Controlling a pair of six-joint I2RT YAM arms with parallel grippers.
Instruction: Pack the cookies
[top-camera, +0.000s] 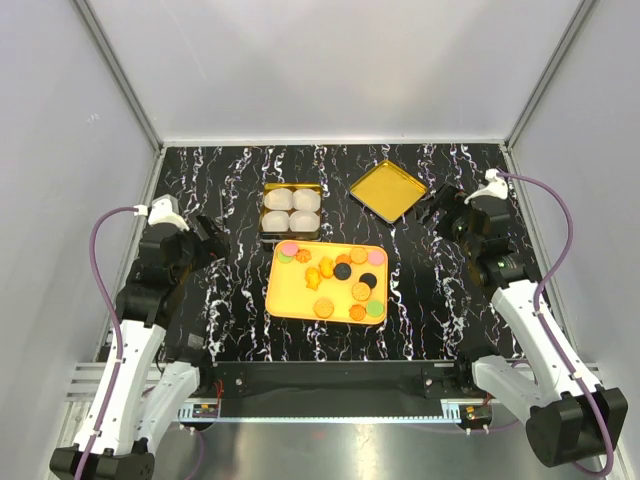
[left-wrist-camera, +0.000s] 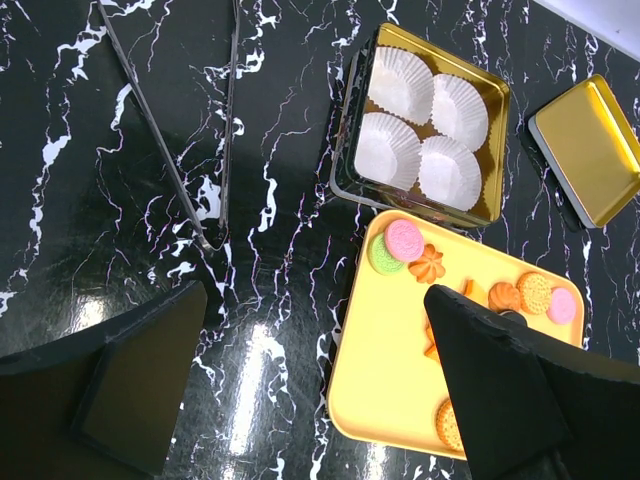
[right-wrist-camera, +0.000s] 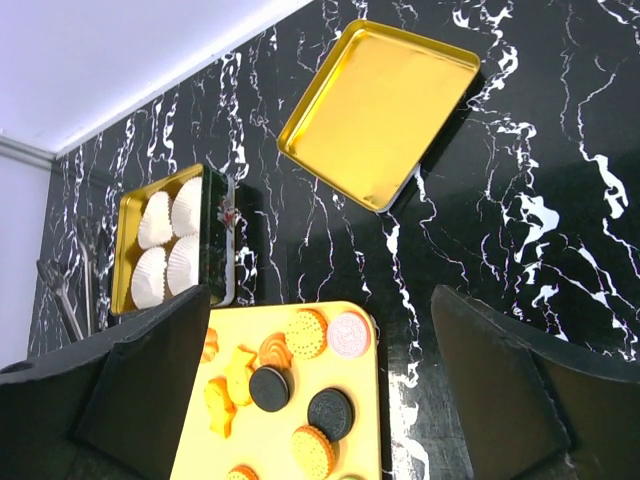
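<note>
Your left gripper (left-wrist-camera: 320, 400) hangs with its dark fingers (left-wrist-camera: 140, 390) spread wide and nothing between them. The cookies (left-wrist-camera: 405, 240) lie on a yellow tray (left-wrist-camera: 385, 370) ahead of its right finger, which overlaps the tray's near edge. Beyond the tray sits a gold tin (left-wrist-camera: 347, 150) holding four white paper cups (left-wrist-camera: 400, 85), and metal tongs (left-wrist-camera: 165, 160) lie ahead to the left. Your right gripper (right-wrist-camera: 320, 400) is just as wide and empty, with the cookie tray by its left finger and a gold lid (right-wrist-camera: 380, 110) straight ahead.
</note>
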